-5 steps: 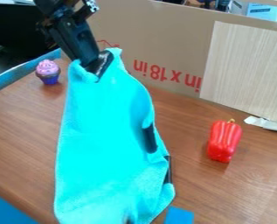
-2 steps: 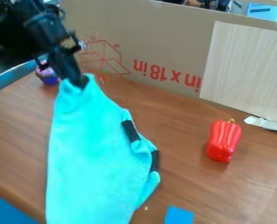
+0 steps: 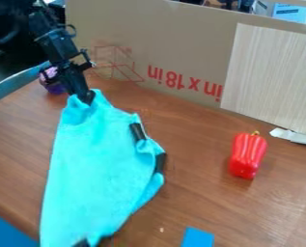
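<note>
End effector: closed on a pinch of fabric at the top of the cyan cloth, with little gap beyond the bunched material; the end effector [image 3: 86, 96] is toward the upper left.
Cyan cloth: the cyan cloth [image 3: 90, 164] hangs in a long drape because it is gripped at one end; its lower end runs out at the bottom edge, so how much rests on the tabletop [image 3: 206, 202] cannot be told.
Dark strips: an upper strip [image 3: 137, 131] and a lower strip [image 3: 159, 163] sit along the cloth's right side, where the fabric folds.
Toy cupcake: the purple cupcake [image 3: 54, 88] stands behind the arm [image 3: 57, 46], which partly hides it.
Red pepper: the pepper [image 3: 248, 155] is upright at the right, stem up, well apart from the cloth.
Cardboard: a tall panel [image 3: 174, 53] walls off the back, bearing a wood-grain sheet [image 3: 271, 77]; a pale scrap [image 3: 294, 137] lies at its foot.
Blue piece: a small blue piece [image 3: 198, 238] sits at the bottom edge.
</note>
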Tool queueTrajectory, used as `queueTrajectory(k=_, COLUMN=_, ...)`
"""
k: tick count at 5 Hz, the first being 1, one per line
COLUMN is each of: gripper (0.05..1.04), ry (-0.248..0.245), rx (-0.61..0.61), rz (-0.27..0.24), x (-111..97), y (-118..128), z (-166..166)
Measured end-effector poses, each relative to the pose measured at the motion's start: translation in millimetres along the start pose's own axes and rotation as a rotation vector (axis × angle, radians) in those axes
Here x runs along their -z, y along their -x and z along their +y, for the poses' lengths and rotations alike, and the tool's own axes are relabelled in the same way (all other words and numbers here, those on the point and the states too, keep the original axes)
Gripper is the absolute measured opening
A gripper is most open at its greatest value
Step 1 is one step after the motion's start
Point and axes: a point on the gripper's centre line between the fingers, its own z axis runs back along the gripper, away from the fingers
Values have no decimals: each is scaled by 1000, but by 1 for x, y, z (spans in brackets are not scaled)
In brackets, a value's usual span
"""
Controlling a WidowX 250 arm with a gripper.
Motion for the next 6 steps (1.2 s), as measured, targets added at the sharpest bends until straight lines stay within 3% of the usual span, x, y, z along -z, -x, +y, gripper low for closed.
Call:
queueTrajectory(k=2, gripper=73, ry=-59, rx=-9, rz=-62, x=-3, y=-29, z=18)
queueTrajectory(k=3, gripper=219, ry=-182, rx=-58, rz=-94, x=3, y=-33, z=34)
queueTrajectory(k=4, gripper=462, ry=-347, rx=-47, rz=-143, x=-4, y=-31, z=25)
queueTrajectory(k=5, gripper=762, ry=-434, rx=-3, rz=-184, x=-10, y=-27, z=8)
queueTrajectory(k=6, gripper=994, ry=-445, rx=13, rz=-207, x=-25, y=-25, z=1)
